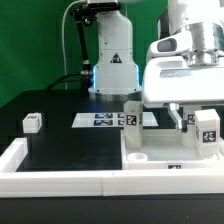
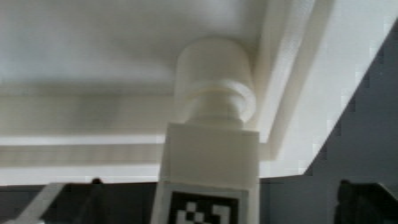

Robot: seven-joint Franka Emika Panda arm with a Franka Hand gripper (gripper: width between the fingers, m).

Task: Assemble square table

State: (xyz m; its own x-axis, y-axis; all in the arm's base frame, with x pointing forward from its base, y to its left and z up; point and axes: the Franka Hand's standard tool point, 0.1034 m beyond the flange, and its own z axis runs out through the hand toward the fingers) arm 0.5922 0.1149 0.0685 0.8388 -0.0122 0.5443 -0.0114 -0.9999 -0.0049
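The white square tabletop slab (image 1: 160, 163) lies at the exterior view's right, inside the border wall. Three tagged white legs stand upright on it, one at its far left corner (image 1: 131, 117) and two at its right (image 1: 207, 129). My gripper (image 1: 198, 118) hangs over one of the right legs with its fingers on either side of it. In the wrist view that leg (image 2: 215, 120) rises from the slab (image 2: 98, 60) near a corner. My gripper (image 2: 214, 200) is open around it, with a dark gap between the leg and each finger (image 2: 75, 197). A fourth leg block (image 1: 32, 122) lies loose at the left.
The robot base (image 1: 112, 65) stands at the back centre. The marker board (image 1: 103, 120) lies flat on the black table in front of it. The long white border wall (image 1: 60, 172) runs along the front and left.
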